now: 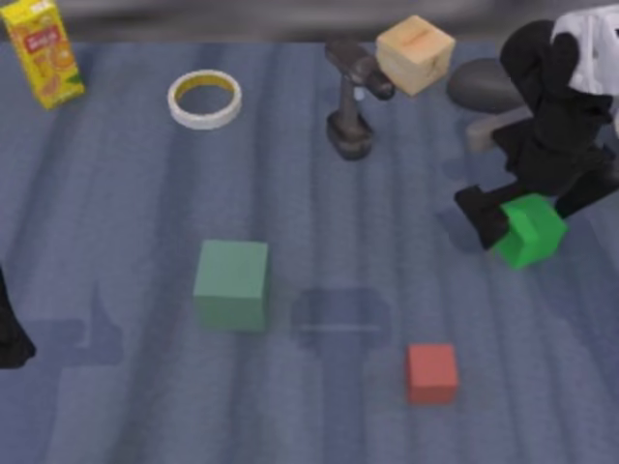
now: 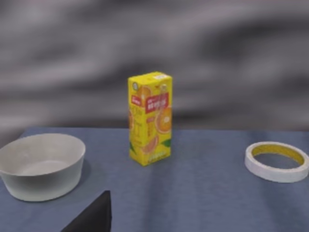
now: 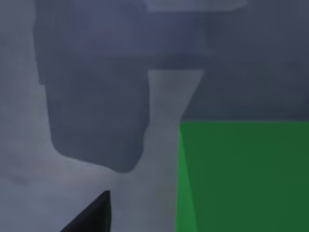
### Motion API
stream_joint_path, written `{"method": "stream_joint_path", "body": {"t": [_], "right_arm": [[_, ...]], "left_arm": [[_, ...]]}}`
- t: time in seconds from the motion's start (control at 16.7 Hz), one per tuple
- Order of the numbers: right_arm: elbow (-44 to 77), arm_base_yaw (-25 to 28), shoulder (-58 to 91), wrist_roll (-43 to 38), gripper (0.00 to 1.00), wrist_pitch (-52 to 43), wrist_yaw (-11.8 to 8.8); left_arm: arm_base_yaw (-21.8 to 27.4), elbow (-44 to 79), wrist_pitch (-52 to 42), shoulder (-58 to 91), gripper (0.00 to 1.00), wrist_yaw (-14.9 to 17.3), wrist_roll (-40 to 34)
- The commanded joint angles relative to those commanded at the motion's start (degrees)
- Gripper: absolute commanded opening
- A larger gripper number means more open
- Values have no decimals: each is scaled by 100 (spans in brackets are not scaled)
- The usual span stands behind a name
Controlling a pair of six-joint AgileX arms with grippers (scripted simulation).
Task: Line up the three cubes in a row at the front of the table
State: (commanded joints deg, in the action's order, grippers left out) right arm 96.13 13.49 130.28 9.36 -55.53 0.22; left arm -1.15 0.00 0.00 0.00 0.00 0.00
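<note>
Green cube (image 1: 530, 228), at 3 o'clock on the bench (image 1: 145, 193), is held between the jaws of the right gripper (image 1: 517, 224). Teal cube (image 1: 231, 284) and red cube (image 1: 431, 372) lie unaligned (row not yet formed). Left gripper's jaws: cannot be told.

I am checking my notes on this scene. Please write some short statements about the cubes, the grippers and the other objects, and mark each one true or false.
1. The right gripper is at the bright green cube. True.
2. The red cube lies left of the pale teal-green cube in the top view. False: it lies to its right, nearer the front edge.
3. The three cubes already stand in one row. False: they are spread apart across the table.
4. The juice carton stands at the back left corner. True.
5. The tape roll rests on the teal-green cube. False: it lies on the table, farther back.
</note>
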Motion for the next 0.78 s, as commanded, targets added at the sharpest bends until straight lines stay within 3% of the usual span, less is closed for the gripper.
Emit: {"method": "stream_joint_path", "body": {"t": [0.42,0.78], "right_arm": [[-276,6,145,-7,100,390,1],[-276,6,145,-7,55,390,1]], "left_arm": [[0,0,0,0,100,0,0],[0,0,0,0,100,0,0]]}}
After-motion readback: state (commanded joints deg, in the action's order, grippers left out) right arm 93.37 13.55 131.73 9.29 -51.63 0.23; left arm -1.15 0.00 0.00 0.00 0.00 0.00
